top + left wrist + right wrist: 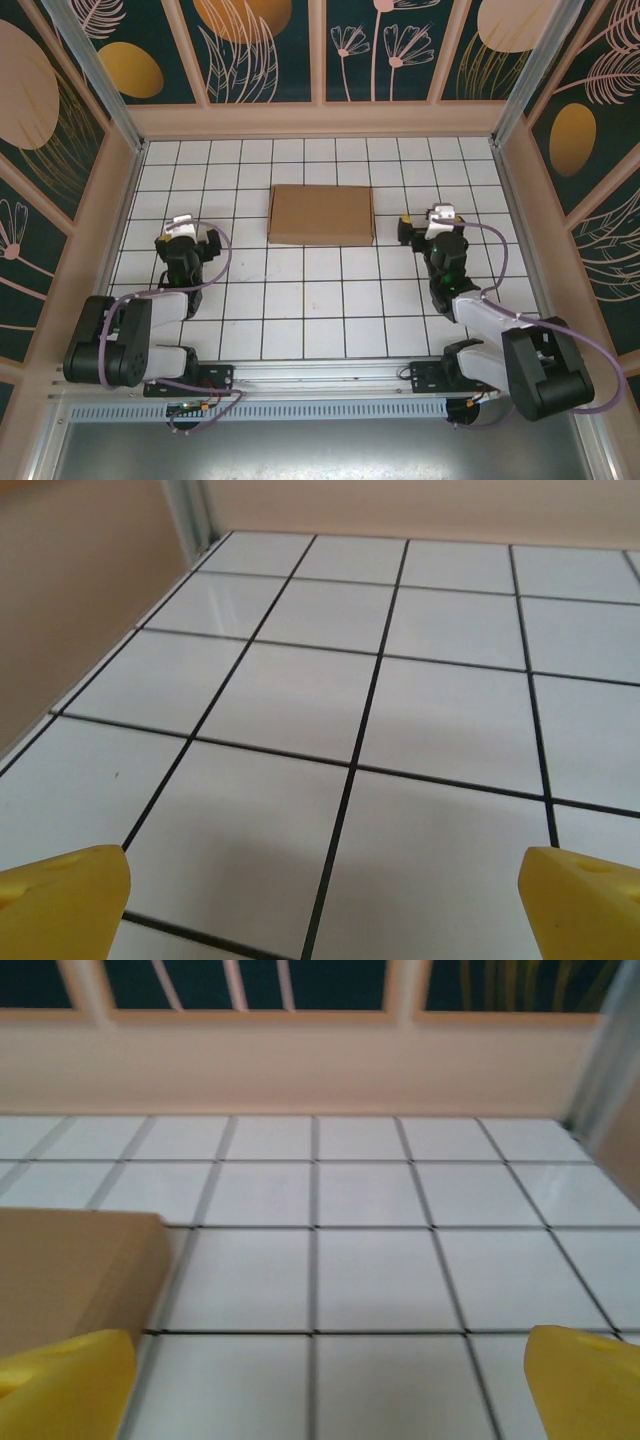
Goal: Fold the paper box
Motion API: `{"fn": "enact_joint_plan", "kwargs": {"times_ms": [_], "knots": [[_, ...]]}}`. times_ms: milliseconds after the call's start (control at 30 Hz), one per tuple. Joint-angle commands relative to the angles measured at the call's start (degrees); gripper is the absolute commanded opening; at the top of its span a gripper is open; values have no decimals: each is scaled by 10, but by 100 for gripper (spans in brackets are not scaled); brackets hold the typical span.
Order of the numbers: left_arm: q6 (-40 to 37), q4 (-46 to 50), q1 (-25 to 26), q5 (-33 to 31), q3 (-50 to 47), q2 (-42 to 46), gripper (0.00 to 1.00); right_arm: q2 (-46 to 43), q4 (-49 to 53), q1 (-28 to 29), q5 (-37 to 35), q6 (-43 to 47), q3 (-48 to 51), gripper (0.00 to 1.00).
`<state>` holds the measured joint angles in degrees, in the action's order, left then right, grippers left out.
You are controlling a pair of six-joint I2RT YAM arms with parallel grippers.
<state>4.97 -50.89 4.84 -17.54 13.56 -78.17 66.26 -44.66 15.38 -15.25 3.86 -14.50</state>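
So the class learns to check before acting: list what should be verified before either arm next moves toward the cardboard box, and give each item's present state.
1. Left gripper open, nothing between its fingers: ok.
2. Right gripper open, nothing between its fingers: ok.
3. Paper box lying flat on the table: ok.
4. Box apart from both grippers, lying between them toward the far side: ok.
5. Box corner in the right wrist view, at lower left: ok.
6. Every flap tucked and closed: cannot tell.
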Motion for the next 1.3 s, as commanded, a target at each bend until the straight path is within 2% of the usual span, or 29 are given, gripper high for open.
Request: {"fn": "enact_joint_plan", "kwargs": {"times_ms": [0, 67, 100, 133, 233, 333, 400, 467, 800, 1267], "knots": [[-18, -245, -4, 3, -27, -53, 99, 28, -127, -39, -24, 9, 26, 99], [-19, -378, -5, -9, -62, -109, 99, 57, -192, -73, -7, -27, 50, 99], [-24, -341, -5, 18, -54, -99, 99, 75, -242, -90, 7, -42, 67, 99], [-33, -253, -6, 47, -22, -82, 99, 95, -290, -104, 31, -37, 80, 99], [-11, -212, -35, 90, 4, -90, 99, 154, -368, -137, 118, -20, 87, 99], [-11, -220, -38, 93, 2, -92, 99, 256, -504, -156, 170, -24, 99, 99], [-10, -216, -38, 94, 4, -92, 99, 224, -365, -171, 190, -37, 56, 99], [-10, -214, -39, 95, 5, -92, 99, 233, -305, -189, 228, -46, 18, 99], [-8, -212, -41, 100, 5, -92, 99, 234, -310, -179, 185, -46, 19, 99], [-9, -219, -41, 100, -1, -88, 99, 234, -311, -179, 186, -46, 19, 99]]}}
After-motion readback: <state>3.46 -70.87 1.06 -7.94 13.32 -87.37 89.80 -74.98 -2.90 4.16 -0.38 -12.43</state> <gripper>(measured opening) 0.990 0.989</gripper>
